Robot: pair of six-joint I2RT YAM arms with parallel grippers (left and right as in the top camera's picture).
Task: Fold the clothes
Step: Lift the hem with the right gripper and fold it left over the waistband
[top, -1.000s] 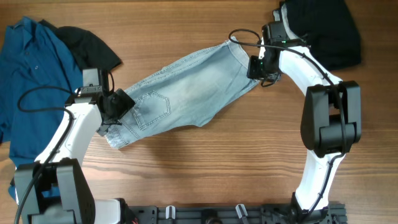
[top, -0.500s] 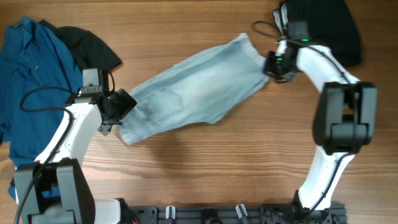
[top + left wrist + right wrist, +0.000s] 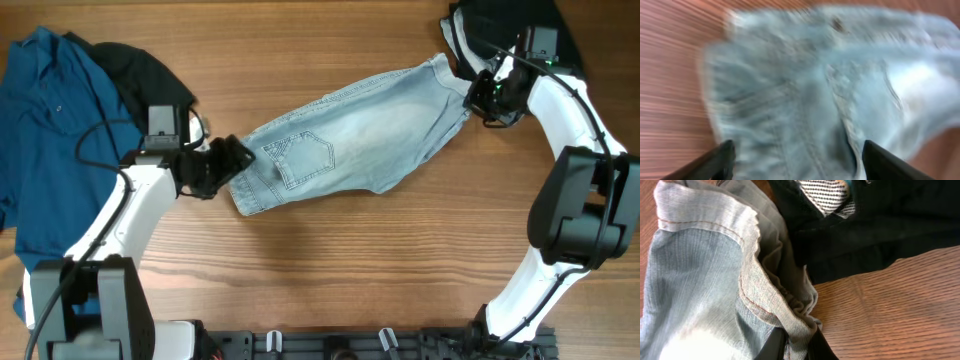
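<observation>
The pale blue denim shorts point(image 3: 350, 140) lie spread at a slant across the middle of the table, back pocket up. My right gripper point(image 3: 480, 95) is shut on a bunched fold at their upper right corner; the right wrist view shows the fingers point(image 3: 797, 345) pinching the denim point(image 3: 700, 280) just above the wood. My left gripper point(image 3: 232, 160) is at the shorts' lower left end. In the blurred left wrist view its fingers point(image 3: 795, 162) stand wide apart with the denim point(image 3: 815, 90) between and beyond them.
A royal-blue shirt point(image 3: 50, 120) lies at the far left with a black garment point(image 3: 140, 70) on its right edge. Another black garment point(image 3: 500, 20) lies at the back right, right beside my right gripper, and it also shows in the right wrist view point(image 3: 880, 225).
The shorts have been pulled to the right and up by my right gripper. My left gripper has moved right to the shorts' left end.
</observation>
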